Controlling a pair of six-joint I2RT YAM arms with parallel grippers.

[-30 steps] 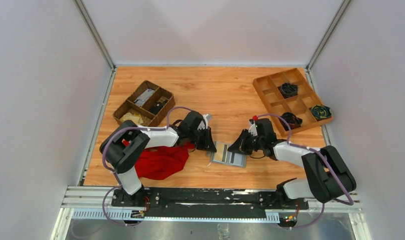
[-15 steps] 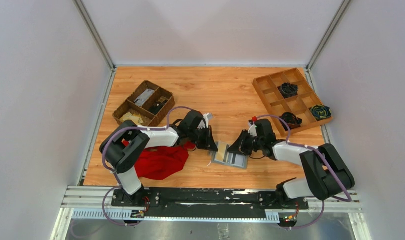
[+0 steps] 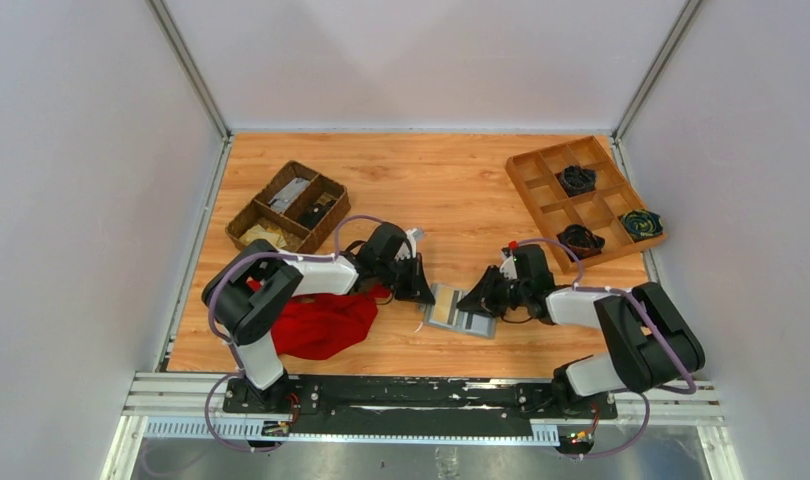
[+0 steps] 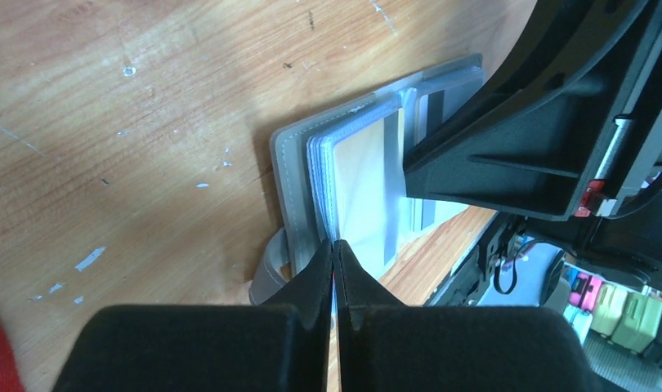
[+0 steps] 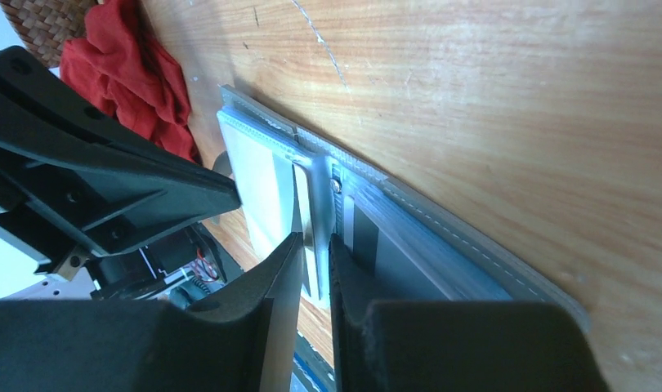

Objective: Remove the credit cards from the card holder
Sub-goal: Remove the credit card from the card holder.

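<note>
**Two grippers (image 3: 418,292) (image 3: 478,300) meet at the open card holder (image 3: 461,313)**

Top view only: the card holder lies opened flat, inner face up, on the wooden table (image 3: 451,190) near its front edge. It sits between the left gripper and the right gripper, just right of a red cloth (image 3: 321,322). A wicker basket (image 3: 330,220) stands at the left rear and a compartmented wooden tray (image 3: 539,172) at the right rear. White panels (image 3: 421,60) close three sides.

The holder's long axis runs left to right, with the right end slightly nearer the arm bases. A tan credit card (image 3: 439,310) shows in the left half; grey slots fill the right half.

Left wrist view only: the left gripper's jaws are pressed together with no gap. Their tips sit at the near edge of the clear-sleeved card stack, beside the side tab (image 4: 266,273). Whether a card edge is pinched cannot be determined.

Right wrist view only: the right gripper's jaws stand a narrow slit apart over the fold, and a pale strip of the holder shows in the slit. Whether they clamp it cannot be determined.
</note>
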